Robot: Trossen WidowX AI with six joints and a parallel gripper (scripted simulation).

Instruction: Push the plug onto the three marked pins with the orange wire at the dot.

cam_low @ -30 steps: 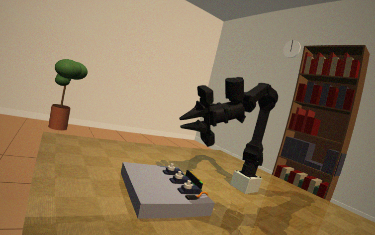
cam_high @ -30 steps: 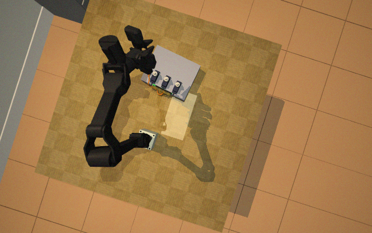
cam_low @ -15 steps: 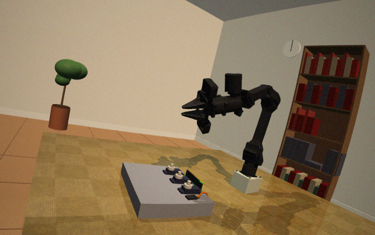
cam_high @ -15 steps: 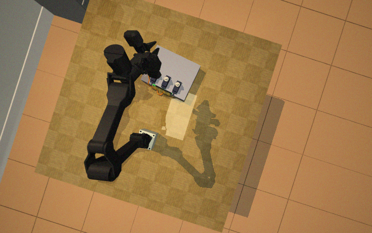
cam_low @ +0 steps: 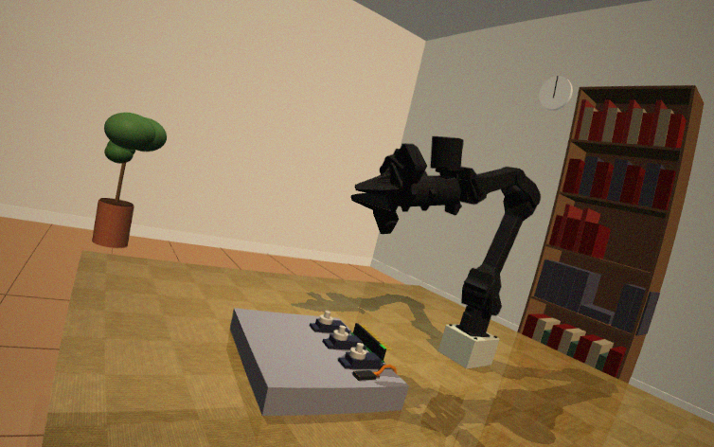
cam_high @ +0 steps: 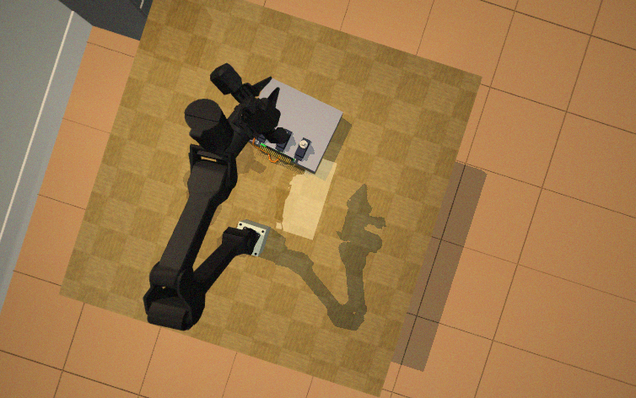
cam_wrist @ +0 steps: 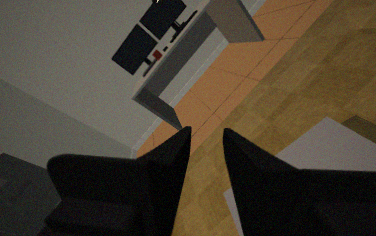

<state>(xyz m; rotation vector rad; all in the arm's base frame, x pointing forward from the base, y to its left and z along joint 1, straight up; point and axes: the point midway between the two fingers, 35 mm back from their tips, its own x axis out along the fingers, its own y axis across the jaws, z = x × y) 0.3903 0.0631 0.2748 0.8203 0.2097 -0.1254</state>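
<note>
My gripper (cam_high: 275, 83) (cam_low: 353, 192) (cam_wrist: 207, 132) is open and empty, fingertips a little apart, high above the holder and pointing roughly level. The grey holder (cam_high: 309, 112) (cam_low: 294, 358) (cam_wrist: 330, 145) lies on the table. The black plug (cam_low: 363, 375) lies flat on the holder's top near a corner, beside the nearest servo (cam_low: 359, 357); the arm hides it in the top view. Its orange lead (cam_low: 386, 368) curves to the holder's edge. The pin row (cam_high: 277, 155) runs along that edge, with small green marks. The coloured band and its dot are too small to tell.
Two more servos (cam_low: 341, 338) (cam_low: 327, 321) stand on the holder. An orange wire loop (cam_high: 272, 159) shows at the pin row. The arm's pale base (cam_high: 262, 241) (cam_low: 463, 348) stands on the wooden table (cam_high: 225, 346) (cam_low: 157, 295), on the side the pins face.
</note>
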